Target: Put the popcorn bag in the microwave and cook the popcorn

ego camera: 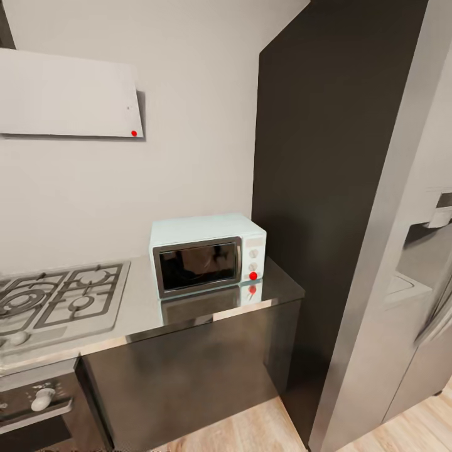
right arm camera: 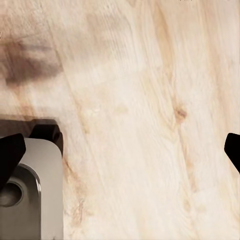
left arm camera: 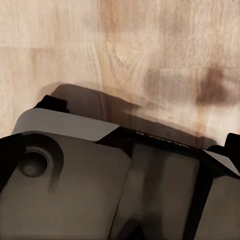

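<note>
Microwave [ego camera: 207, 254] sits on the countertop [ego camera: 276, 292], pale mint-blue, at the worktop's right end near the wall. Door shut, dark glass in a grey frame. Control panel on its right side, two pale knobs above a red dot. Glossy grey surface mirrors the door and the red dot just below it.

Gas hob [ego camera: 53, 298] lies to the left of the microwave, grated, set into the same worktop. Below the hob, a dark oven front with a white knob [ego camera: 43, 398]. Dark cabinet fronts [ego camera: 188, 370] run under the microwave. White hood [ego camera: 69, 94] on the wall above the hob, small red dot at its lower right corner. Tall dark panel [ego camera: 326, 157] stands right of the counter; beyond it a steel-grey fridge [ego camera: 414, 301].

Left wrist view: grey and black robot body parts [left arm camera: 100, 175] over the wood floor [left arm camera: 150, 45]. Left gripper: two dark tips at the frame edges, spread wide.

Right wrist view: pale wood floor [right arm camera: 140, 120]. Right gripper's dark fingertips [right arm camera: 10, 152] sit at opposite edges, far apart, nothing between them.
</note>
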`<state>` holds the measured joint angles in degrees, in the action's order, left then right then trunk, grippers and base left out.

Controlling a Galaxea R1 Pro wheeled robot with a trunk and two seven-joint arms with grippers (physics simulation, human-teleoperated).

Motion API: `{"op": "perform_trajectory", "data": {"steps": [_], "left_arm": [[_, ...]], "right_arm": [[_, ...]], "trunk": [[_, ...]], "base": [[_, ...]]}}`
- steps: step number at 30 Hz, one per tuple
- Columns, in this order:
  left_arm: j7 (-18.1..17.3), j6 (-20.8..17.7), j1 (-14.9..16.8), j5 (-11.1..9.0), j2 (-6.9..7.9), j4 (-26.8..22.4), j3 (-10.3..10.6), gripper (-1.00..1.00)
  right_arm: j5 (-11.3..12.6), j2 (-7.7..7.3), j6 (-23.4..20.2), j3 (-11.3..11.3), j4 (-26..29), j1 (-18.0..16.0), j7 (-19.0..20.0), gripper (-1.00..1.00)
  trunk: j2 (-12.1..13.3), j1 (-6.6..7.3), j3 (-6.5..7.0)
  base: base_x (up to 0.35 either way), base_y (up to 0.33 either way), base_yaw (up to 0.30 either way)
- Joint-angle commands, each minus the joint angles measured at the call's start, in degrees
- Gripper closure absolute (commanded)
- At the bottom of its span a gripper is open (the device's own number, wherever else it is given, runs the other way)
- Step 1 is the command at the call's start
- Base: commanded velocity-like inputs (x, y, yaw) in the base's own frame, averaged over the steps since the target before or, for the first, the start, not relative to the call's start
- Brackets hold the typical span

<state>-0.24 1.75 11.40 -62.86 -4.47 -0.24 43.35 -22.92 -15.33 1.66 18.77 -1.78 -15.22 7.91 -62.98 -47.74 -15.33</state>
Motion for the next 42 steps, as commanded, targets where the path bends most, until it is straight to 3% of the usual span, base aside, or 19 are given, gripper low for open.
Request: {"op": "perform_trajectory", "data": {"steps": [1,27,42], "left_arm": [[-0.03,0.20,0.04,-0.49,-0.02,0.06,0.49,-1.00],[-0.03,0.55,0.02,-0.34,-0.25,-0.41,0.68,-1.00],[-0.03,0.62,0.02,-0.49,-0.11,-0.29,0.57,-1.00]], "right_arm": [[-0.46,-0.07,0.14,0.48,-0.15,-0.07,0.10,-1.00],[-0.46,-0.37,-0.08,0.48,-0.15,-0.07,0.19,-1.00],[-0.46,-0.41,0.41,0.48,-0.15,-0.07,0.09,-1.00]], "trunk": [[-0.05,0.00,-0.07],[-0.05,0.00,-0.07],[-0.05,0.00,-0.07]], "base": [[0.000,0.000,0.200],[0.000,0.000,0.263],[0.057,-0.177,0.024]]}}
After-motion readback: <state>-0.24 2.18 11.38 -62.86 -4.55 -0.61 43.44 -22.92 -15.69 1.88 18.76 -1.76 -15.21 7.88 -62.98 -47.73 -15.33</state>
